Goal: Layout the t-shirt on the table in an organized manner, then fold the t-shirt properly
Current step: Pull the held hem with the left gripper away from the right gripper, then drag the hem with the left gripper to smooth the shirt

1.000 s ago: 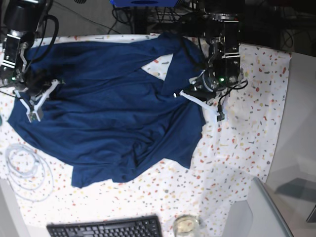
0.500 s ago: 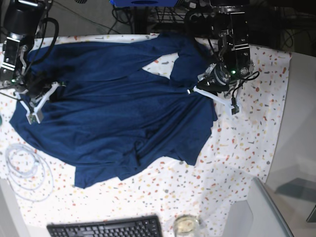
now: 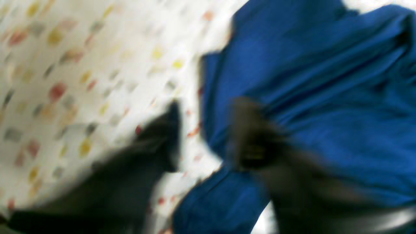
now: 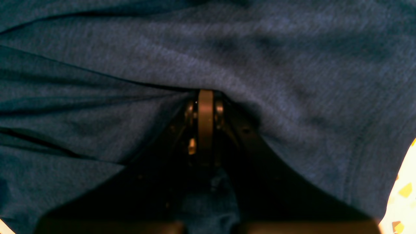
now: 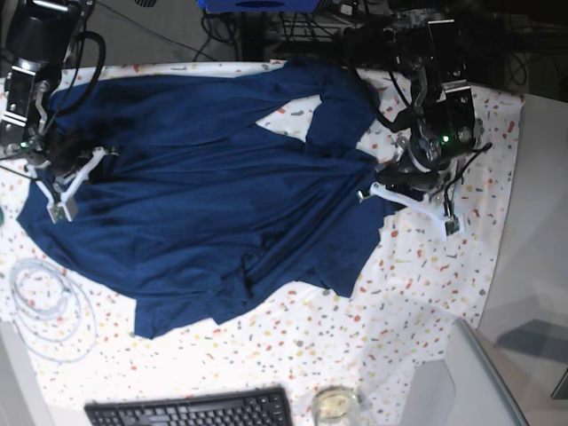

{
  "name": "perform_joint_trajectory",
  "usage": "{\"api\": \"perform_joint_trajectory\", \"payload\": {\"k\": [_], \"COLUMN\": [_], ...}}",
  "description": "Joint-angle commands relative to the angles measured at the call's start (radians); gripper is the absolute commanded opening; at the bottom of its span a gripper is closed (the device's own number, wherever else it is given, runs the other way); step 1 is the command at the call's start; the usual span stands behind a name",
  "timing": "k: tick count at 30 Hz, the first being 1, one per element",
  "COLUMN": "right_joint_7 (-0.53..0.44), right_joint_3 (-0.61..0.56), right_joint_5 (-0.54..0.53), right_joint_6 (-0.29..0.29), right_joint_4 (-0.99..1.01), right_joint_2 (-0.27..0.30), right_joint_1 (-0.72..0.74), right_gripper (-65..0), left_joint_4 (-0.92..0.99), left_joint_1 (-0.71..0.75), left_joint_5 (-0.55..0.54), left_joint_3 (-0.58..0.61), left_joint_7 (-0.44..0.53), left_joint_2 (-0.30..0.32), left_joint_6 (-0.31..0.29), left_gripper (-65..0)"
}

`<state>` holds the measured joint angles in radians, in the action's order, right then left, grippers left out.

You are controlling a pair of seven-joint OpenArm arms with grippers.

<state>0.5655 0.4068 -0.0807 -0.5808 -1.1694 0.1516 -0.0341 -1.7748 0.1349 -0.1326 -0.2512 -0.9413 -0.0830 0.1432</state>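
Base view, nearest edge first: a black keyboard [image 5: 191,410] and a small glass jar [image 5: 335,405] sit at the front of the worktop [image 5: 417,293], whose white cloth is flecked with red, orange, yellow and grey. A coil of white cable [image 5: 49,306] lies at the near left corner, just beside the t-shirt [image 5: 204,195].

That navy shirt is spread across the middle and left of the worktop, rumpled, with creases running across it and a patch of speckled cloth showing through near its far edge.

At the shirt's right edge hangs the left gripper [image 5: 406,202]. Its wrist camera is badly blurred; its dark jaws look slightly parted at the blue fabric's edge [image 3: 292,97], but I cannot tell whether they pinch it.

On the left of this view, the right gripper [image 5: 64,182] rests on the shirt. Its wrist camera shows the jaws pressed together with fabric [image 4: 208,65] bunched at their tips, pinching the cloth.
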Motion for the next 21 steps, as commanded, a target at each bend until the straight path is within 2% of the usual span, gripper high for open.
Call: {"api": "perform_joint_trajectory", "payload": {"k": [1,3,6,8,9,13,15,18,21], "right_joint_7": [0.021,0.021,0.021,0.021,0.021,0.021,0.021,0.021,0.021], "right_joint_3": [-0.001,-0.001,-0.001,-0.001,0.001,0.001,-0.001,-0.001,-0.001], "right_joint_5": [0.015,0.015,0.015,0.015,0.015,0.015,0.015,0.015,0.015], "right_joint_6": [-0.003,-0.003,-0.003,-0.003,-0.003,-0.003,-0.003,-0.003,-0.003], "right_joint_4": [0.001,0.001,0.001,0.001,0.001,0.001,0.001,0.001,0.001], "right_joint_2": [0.006,0.006,0.006,0.006,0.007,0.007,0.007,0.007,0.007], "right_joint_1": [0.003,0.003,0.001,0.001,0.000,0.000,0.000,0.000,0.000], "right_gripper": [-65.0,-65.0,-65.0,-65.0,-65.0,-65.0,-65.0,-65.0,-65.0], "left_joint_4": [0.008,0.048,0.092,0.114,0.129,0.212,0.247,0.258,0.247], "left_joint_1": [-0.022,-0.045,-0.053,-0.044,-0.039,-0.010,-0.010,-0.010,-0.007], "left_joint_5": [0.008,0.008,-0.002,-0.002,-0.002,-0.003,-0.003,-0.003,-0.002], "left_joint_3": [-0.006,-0.012,-0.010,-0.010,-0.010,-0.001,-0.004,-0.003,-0.003], "left_joint_7": [0.012,0.018,0.031,0.095,0.146,0.311,0.344,0.347,0.347], "left_joint_2": [0.005,0.009,0.055,0.073,0.085,0.136,0.142,0.141,0.131], "left_joint_6": [0.003,0.003,-0.003,-0.003,-0.003,-0.011,-0.075,-0.170,-0.204], "left_gripper": [-64.3,-65.0,-65.0,-65.0,-62.7,-42.5,-36.5,-32.9,-32.7]}}
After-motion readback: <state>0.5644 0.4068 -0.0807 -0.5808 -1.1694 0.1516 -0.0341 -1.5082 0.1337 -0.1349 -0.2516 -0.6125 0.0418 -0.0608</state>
